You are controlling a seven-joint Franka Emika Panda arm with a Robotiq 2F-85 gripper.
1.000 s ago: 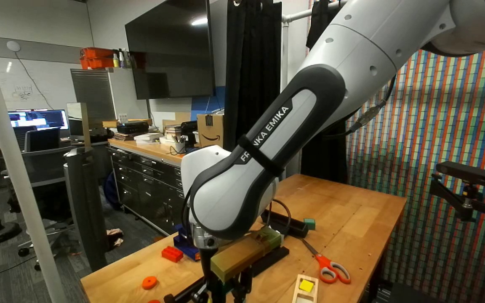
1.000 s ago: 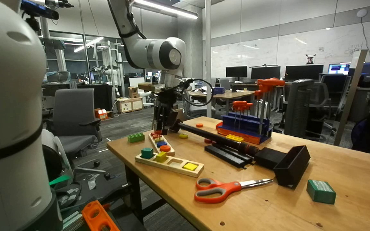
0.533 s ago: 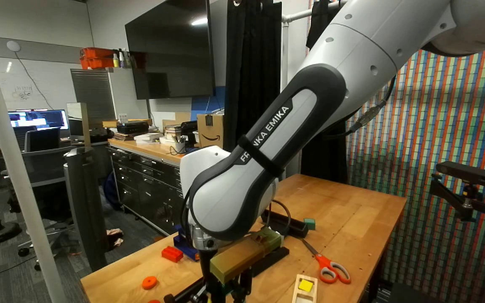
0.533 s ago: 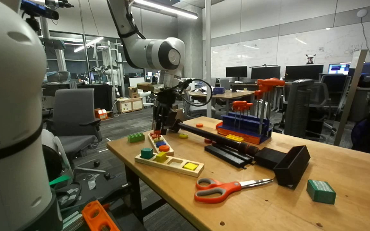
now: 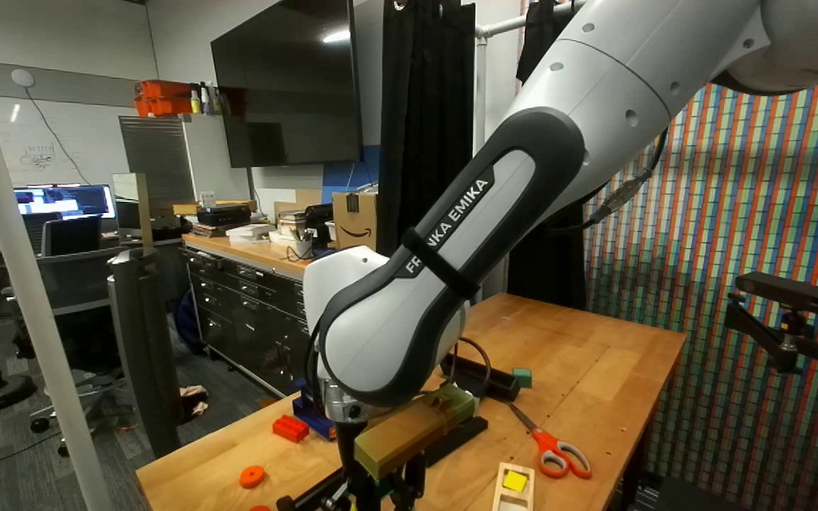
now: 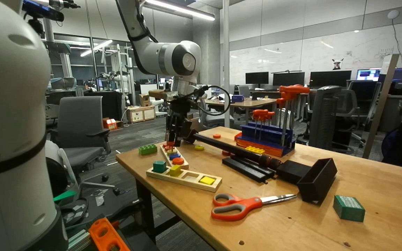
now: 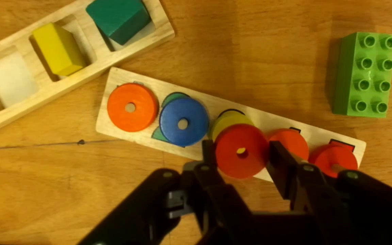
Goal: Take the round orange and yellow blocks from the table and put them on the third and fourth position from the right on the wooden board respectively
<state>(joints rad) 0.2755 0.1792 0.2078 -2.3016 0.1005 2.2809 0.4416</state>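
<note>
Wrist view: six discs [image 7: 140, 117] (just one blue), one wooden board [image 7: 213, 105], one tray [image 7: 100, 64], two blocks [image 7: 58, 49], one studded brick [image 7: 369, 75].

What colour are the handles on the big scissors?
The handles are orange with grey insides. They show best in an exterior view.

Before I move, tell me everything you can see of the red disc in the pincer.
The red disc is round and smooth-looking, perhaps painted wood, with one flat face toward the camera in the wrist view. A round hole runs through its middle, showing a bit of yellow. It is held by the pincer, gripped at two opposite sides. In that view it hides part of the yellow disc on the wooden board; whether the two touch cannot be told.
</note>
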